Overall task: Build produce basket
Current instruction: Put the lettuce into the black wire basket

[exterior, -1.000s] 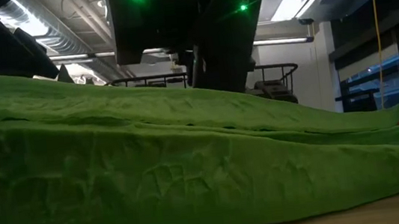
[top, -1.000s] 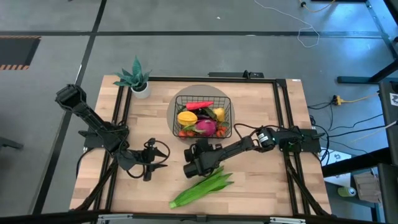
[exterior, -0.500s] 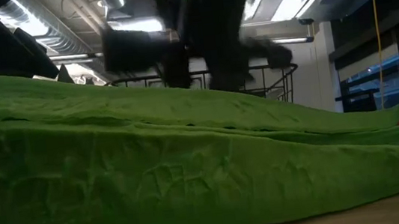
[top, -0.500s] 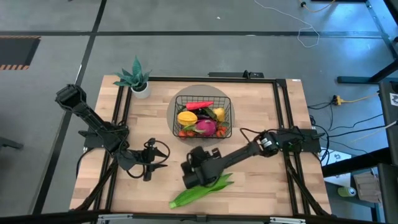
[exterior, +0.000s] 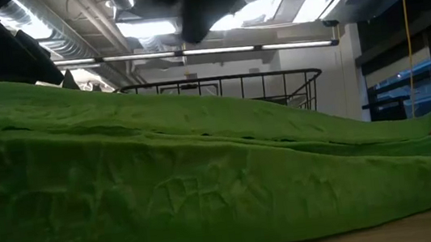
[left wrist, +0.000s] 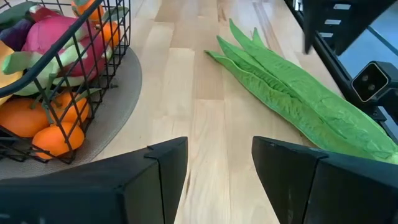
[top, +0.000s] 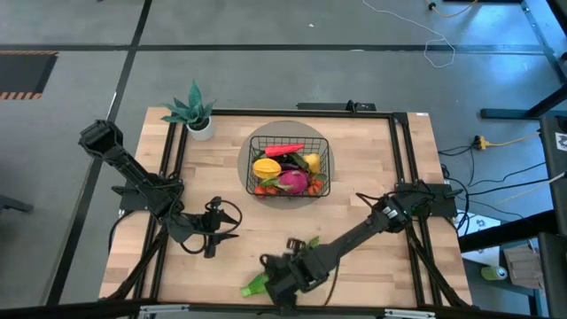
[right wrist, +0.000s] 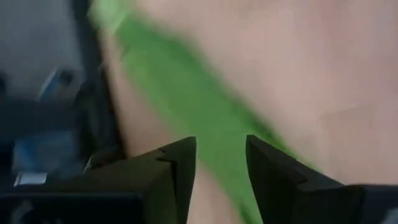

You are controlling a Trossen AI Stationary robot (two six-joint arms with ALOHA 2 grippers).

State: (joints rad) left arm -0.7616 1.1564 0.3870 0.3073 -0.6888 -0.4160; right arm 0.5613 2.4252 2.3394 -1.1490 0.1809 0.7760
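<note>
Grey concrete floor surrounds the pale wooden table (top: 213, 275), which sits inside a black frame.

Stretching from its mount at the table's right edge, the right arm (top: 372, 229) reaches low and diagonally toward the near edge, nearly fully extended. From the middle of the left edge the left arm (top: 133, 177) bends down to the table's left-middle and waits there.

Lying along the near edge, the long green leafy bundle (left wrist: 298, 99) is mostly covered by the right arm in the high view, with only its stem end and a few leaf tips showing. It fills the low view.

In the middle of the table's far half, the black wire basket (top: 289, 166) sits on a round grey mat (top: 244, 164), holding a pink dragon fruit (top: 294, 182), yellow mango (top: 266, 167), red pepper (top: 285, 150) and orange tomatoes (left wrist: 37, 127).

Directly over the bundle, the right gripper (right wrist: 221, 180) has its fingers parted with green leaf between and beyond them; whether they touch it I cannot tell. The left gripper (left wrist: 219, 171) stands partly open, holding nothing, well apart from the bundle.
</note>
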